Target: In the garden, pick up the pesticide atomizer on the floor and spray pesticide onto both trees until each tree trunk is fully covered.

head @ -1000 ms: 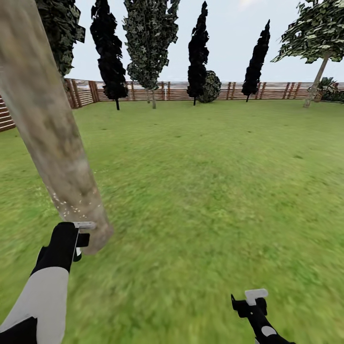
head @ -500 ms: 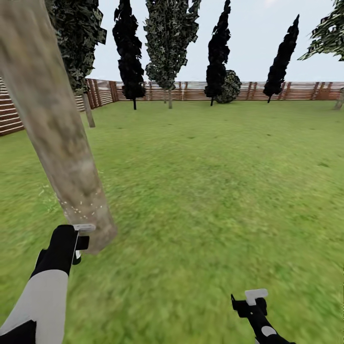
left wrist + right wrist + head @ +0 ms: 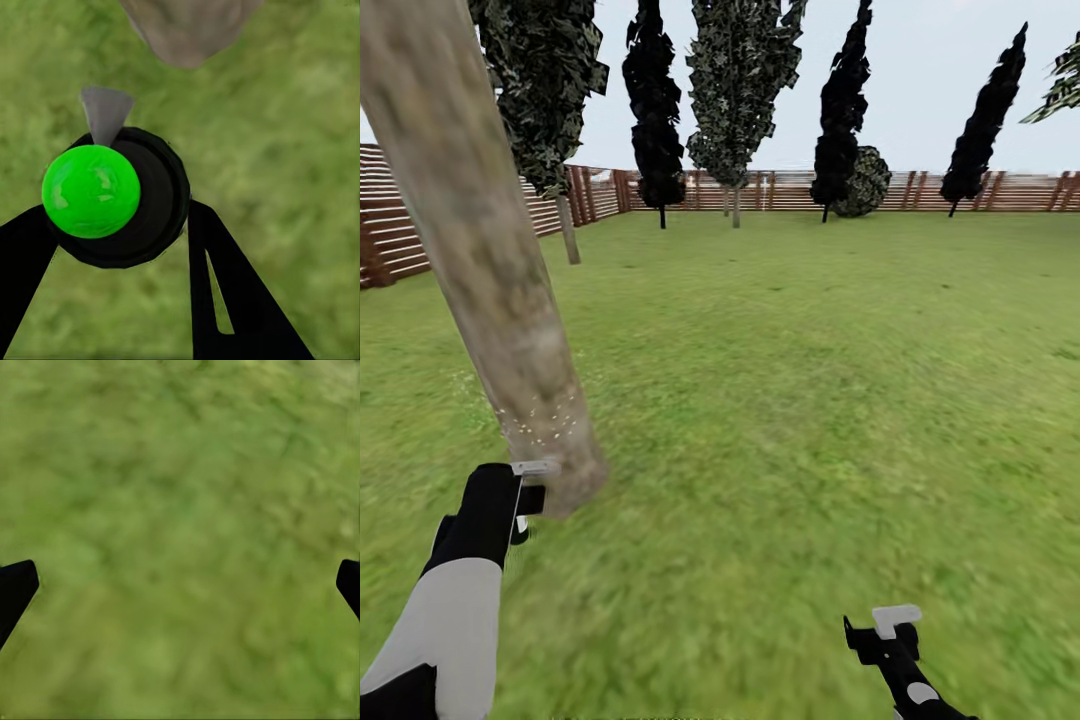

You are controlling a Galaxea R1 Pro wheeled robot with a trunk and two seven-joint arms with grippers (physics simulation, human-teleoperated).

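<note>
Left hand (image 3: 120, 225) grips the black round atomizer with a bright green cap (image 3: 91, 191), its grey nozzle toward the speckled, mottled grey-brown trunk (image 3: 490, 270) base; right hand (image 3: 180, 585) spreads wide over lawn (image 3: 810, 400).

We see flat, bright, even daylight with almost no cast shadows, the lawn (image 3: 810, 400) smeared and blurry, especially in both wrist views.
</note>
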